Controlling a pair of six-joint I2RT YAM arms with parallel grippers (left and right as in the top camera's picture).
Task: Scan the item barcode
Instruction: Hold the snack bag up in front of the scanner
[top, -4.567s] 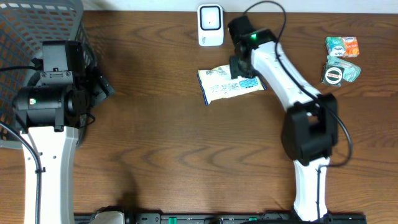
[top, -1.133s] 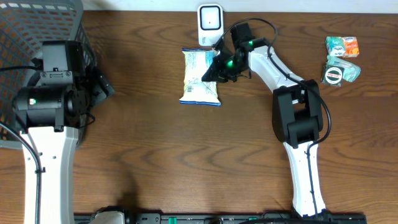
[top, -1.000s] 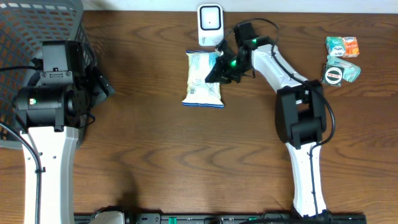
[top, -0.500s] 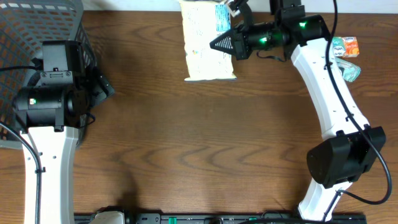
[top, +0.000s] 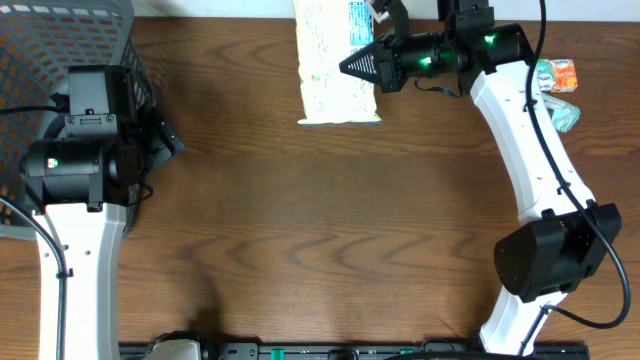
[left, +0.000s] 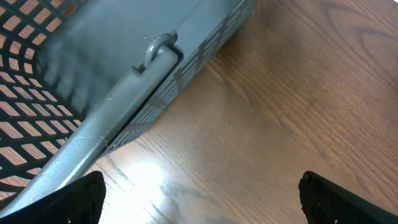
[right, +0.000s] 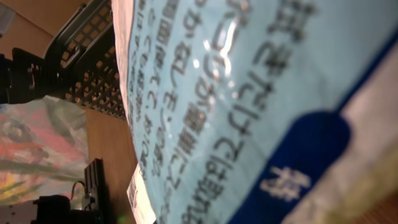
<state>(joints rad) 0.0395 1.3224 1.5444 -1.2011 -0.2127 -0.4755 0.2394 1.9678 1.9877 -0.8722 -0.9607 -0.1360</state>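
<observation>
Wooden desk (top: 300, 220), cleaning-wipe packet (top: 335, 60) held up above its far edge.
The packet is pinched along one side by the right gripper (top: 365, 65), jaws closed on it, likely so its printed face hangs free for reading. The left gripper (left: 202, 202) idles, jaws wide, beside the grey basket (left: 124, 106), out of the way.

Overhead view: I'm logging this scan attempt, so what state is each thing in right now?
cleaning-wipe packet: lifted off the table, gripped at one edge.
right gripper: shut on the cleaning-wipe packet.
left gripper: open, empty, beside the basket.
basket: standing on the table, contents not visible.
small packets: lying on the table, partly hidden by the right arm.
</observation>
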